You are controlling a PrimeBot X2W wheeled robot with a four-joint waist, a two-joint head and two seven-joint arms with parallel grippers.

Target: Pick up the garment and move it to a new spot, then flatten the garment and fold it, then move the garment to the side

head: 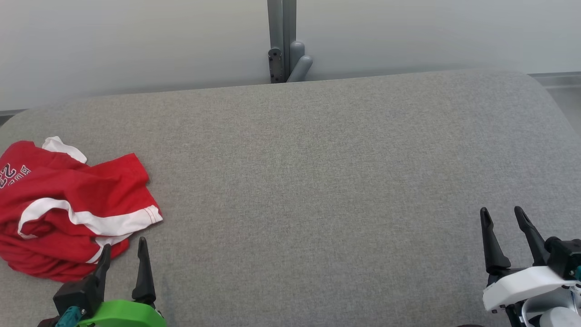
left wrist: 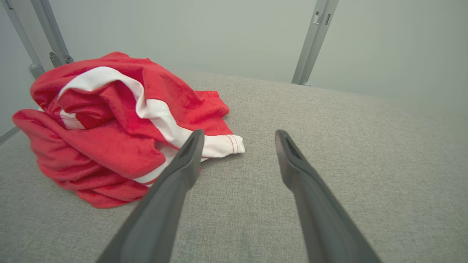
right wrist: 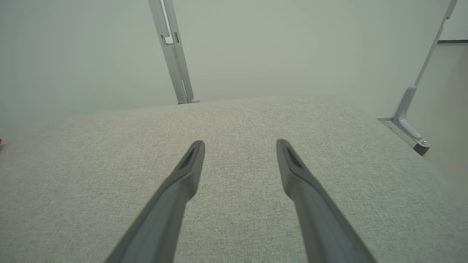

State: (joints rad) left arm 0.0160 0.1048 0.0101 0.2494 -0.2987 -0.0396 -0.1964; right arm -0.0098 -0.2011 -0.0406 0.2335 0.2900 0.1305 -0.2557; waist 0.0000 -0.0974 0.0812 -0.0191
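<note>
Two grippers lie nearest: left gripper (head: 124,244) and right gripper (head: 501,210), both with jaws spread wide and empty. One garment (head: 68,209), red with white trim, lies crumpled on the left of the grey padded surface (head: 317,181), just beyond the left gripper. The pickup is probably best made by pinching a raised fold rather than the flat hem. One grey post (head: 282,41) rises behind the far edge.
</note>
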